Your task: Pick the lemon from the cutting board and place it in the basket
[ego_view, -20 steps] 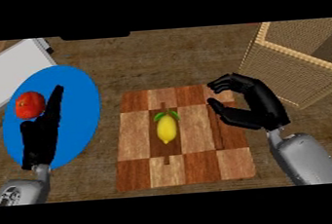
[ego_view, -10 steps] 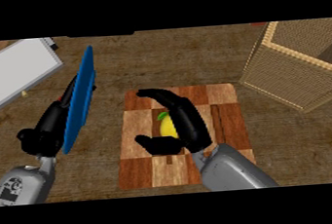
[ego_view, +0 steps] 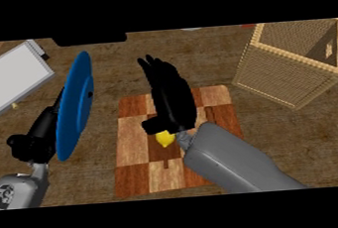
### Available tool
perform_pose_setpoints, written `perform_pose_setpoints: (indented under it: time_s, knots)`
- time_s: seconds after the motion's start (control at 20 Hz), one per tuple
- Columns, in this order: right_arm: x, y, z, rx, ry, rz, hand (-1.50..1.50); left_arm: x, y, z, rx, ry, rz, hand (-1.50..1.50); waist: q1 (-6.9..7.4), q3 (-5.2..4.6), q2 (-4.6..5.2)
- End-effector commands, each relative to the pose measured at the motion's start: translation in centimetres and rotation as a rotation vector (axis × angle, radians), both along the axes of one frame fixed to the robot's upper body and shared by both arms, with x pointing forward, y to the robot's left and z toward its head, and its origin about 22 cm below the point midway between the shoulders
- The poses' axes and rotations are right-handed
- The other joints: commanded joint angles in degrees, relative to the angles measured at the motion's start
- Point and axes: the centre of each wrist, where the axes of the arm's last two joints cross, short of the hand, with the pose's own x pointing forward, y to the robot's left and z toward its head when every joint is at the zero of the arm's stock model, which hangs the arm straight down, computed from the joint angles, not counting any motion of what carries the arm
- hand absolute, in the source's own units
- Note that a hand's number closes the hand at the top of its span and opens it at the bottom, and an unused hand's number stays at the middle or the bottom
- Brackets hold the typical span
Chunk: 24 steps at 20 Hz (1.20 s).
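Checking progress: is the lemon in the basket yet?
No, the lemon shows beneath the right hand over the cutting board, apart from the basket.

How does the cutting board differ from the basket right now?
The cutting board lies flat; the basket stands as a tall-walled box, open on top. The cutting board is chequered in dark and light wood; the basket is plain woven tan. The cutting board bears the lemon, under the right robot hand; the basket sits apart at the upper right. Both are rectangular and rest on the counter.
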Motion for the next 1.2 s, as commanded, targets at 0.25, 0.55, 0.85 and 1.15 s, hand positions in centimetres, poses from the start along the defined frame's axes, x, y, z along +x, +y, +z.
perform_pose_setpoints:
  time_s: [0.25, 0.55, 0.85, 1.15]
  knots:
    - [-1.3, 4.1, 8.2, -0.425, 0.337, -0.071, -1.5, -0.5, 0.6, 0.1, 0.002, 0.003, -0.012, 0.0, 0.35, 0.26, 0.28]
    - [-4.2, 3.3, 13.7, -0.418, 0.454, -0.04, -1.5, -0.3, 2.0, 0.7, -0.003, -0.027, 0.002, 0.0, 0.0, 0.41, 0.71]
    - [-5.4, 1.0, 14.7, -0.402, 0.462, -0.077, -1.5, -0.9, 0.0, -0.2, -0.013, -0.019, 0.008, 0.0, -0.33, 0.45, 0.83]
    - [-6.7, 0.4, 14.2, -0.338, 0.45, -0.078, -1.5, -0.7, 0.9, 1.4, -0.013, -0.032, -0.011, 0.0, 0.58, 0.44, 1.21]
